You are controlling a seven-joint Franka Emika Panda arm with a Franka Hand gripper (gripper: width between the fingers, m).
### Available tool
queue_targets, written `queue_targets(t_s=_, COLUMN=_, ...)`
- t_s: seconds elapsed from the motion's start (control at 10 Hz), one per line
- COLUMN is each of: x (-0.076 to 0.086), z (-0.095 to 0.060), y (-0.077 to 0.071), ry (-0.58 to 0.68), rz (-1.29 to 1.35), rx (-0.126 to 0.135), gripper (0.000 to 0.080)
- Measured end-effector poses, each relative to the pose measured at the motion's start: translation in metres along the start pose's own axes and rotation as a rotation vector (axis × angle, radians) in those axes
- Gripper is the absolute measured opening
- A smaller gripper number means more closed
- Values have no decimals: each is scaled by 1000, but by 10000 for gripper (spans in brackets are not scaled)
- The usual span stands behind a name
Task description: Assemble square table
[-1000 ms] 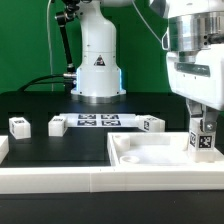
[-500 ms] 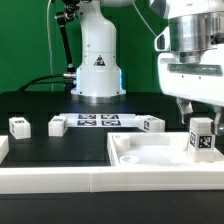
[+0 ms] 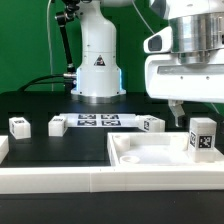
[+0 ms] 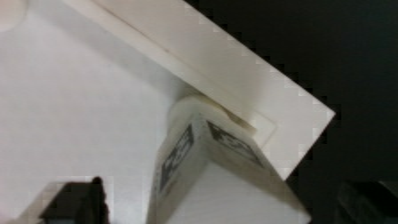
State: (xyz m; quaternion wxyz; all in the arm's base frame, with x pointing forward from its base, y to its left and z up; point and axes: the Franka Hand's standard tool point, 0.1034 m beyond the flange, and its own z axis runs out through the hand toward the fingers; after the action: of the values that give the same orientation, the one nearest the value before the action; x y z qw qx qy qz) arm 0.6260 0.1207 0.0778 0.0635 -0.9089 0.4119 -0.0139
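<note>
The white square slab lies at the exterior view's right, with recessed holes. A tagged white leg block stands upright on its near right corner. My gripper hangs just above that leg, open, holding nothing. In the wrist view the leg stands free on the slab between my dark fingertips, and my gripper is spread wide around it. Three more tagged leg blocks lie on the black table.
The marker board lies flat at the back, in front of the robot base. A long white rail runs along the front edge and beside the slab.
My gripper has let go of the leg at the slab's right corner and turned in place. The leg stays upright where it was.
</note>
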Motion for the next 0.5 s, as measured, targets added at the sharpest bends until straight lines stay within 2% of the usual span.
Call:
queue_targets(t_s=0.2, x=-2, z=-2, y=-3, ry=-3, rz=-135, rx=-9, gripper=649)
queue_targets(t_s=0.5, x=3, z=-1, y=-1, ry=15, rz=-326, rx=1, gripper=649)
